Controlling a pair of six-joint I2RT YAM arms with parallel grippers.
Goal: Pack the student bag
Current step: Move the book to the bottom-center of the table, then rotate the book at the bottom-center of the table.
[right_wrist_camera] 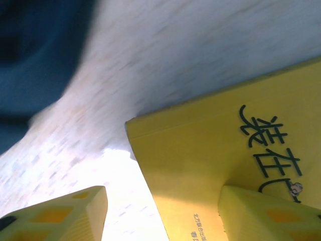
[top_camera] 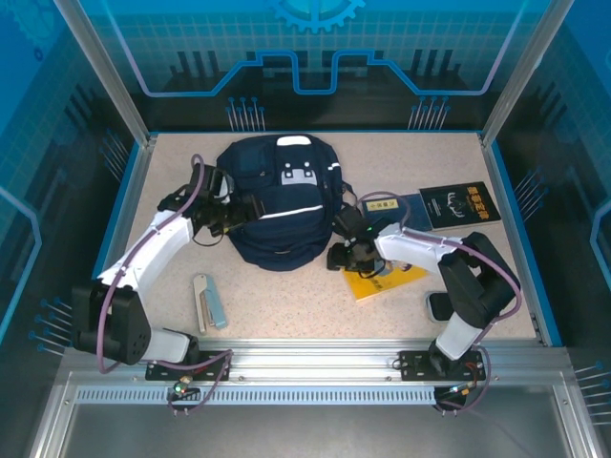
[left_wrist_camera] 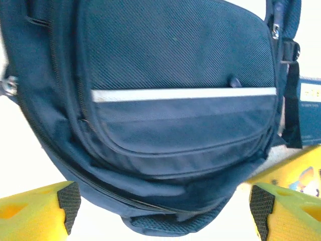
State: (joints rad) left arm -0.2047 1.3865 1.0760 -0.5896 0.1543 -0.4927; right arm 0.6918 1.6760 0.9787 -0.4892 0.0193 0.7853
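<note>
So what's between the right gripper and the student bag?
Bare tabletop reaches the student bag in the right wrist view; the right gripper straddles the yellow book's corner.

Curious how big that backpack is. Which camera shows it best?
Top external: nearly the whole student bag lies in view on the table. Left wrist shows its front pocket and white stripe close up; right wrist, a blurred navy edge.

Seemingly free table (top_camera: pixel 305 317) before student bag (top_camera: pixel 278 206)
</note>
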